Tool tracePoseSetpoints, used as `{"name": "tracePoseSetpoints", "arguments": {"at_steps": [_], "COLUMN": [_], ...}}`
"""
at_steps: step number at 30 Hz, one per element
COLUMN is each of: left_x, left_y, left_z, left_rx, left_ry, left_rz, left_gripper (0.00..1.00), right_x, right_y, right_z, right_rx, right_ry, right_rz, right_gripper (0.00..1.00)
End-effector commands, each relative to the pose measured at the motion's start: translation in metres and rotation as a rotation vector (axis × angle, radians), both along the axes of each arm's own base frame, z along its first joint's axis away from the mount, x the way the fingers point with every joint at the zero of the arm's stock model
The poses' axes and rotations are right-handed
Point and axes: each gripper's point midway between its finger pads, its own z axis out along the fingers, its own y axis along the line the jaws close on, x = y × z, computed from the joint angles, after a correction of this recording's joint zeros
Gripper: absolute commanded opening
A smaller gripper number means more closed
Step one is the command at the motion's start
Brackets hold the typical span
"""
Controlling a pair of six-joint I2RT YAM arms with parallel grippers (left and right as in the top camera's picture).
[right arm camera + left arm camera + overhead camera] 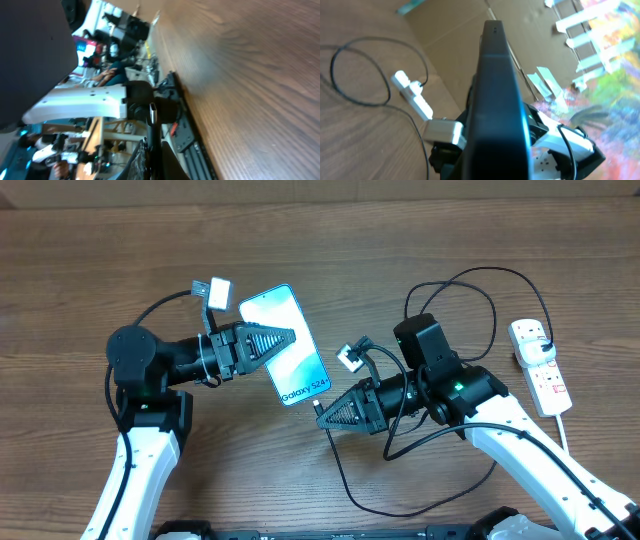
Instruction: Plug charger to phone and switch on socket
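Observation:
My left gripper (272,340) is shut on the phone (300,365) and holds it above the table, its light blue screen facing up and the "Galaxy" end toward my right arm. In the left wrist view the phone (497,100) shows edge-on as a dark slab. My right gripper (330,416) is shut on the charger's connector tip (318,406), just off the phone's near end. In the right wrist view the bare metal tip (153,114) sticks out from my fingers (153,147), apart from the dark phone (30,50). The black cable (470,278) loops back to the socket (540,368).
The socket is a white power strip lying at the right edge of the table, its thick white cord (566,420) running toward the front. It also shows in the left wrist view (412,94). Cable loops lie on the wood under my right arm (420,500).

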Motion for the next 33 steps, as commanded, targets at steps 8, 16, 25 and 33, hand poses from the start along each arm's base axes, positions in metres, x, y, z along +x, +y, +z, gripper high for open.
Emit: {"name": "tracePoseSetpoints", "arguments": {"at_steps": [8,16,25,33], "left_x": [0.011,0.016,0.016,0.016], "left_y": [0.001,0.001,0.001,0.001], "left_z": [-0.025,-0.032,-0.032,-0.032], "left_rx": [0.002,-0.002,-0.002,-0.002], "left_ry": [0.119,0.159,0.159,0.159], "left_rz": [-0.048,-0.041,-0.041,-0.041], "left_gripper": [0.04,0.04,0.04,0.04], "right_x": [0.006,0.006,0.006,0.007], "right_y": [-0.003,-0.010,-0.006,-0.006], "right_z": [0.018,0.014,0.017,0.019], "right_rx": [-0.038,-0.101,-0.089,-0.084], "right_ry": [-0.071,-0.089,-0.094,-0.094], "right_rz": [-0.055,-0.103,-0.098,-0.103], "right_gripper": [0.04,0.04,0.04,0.04]}}
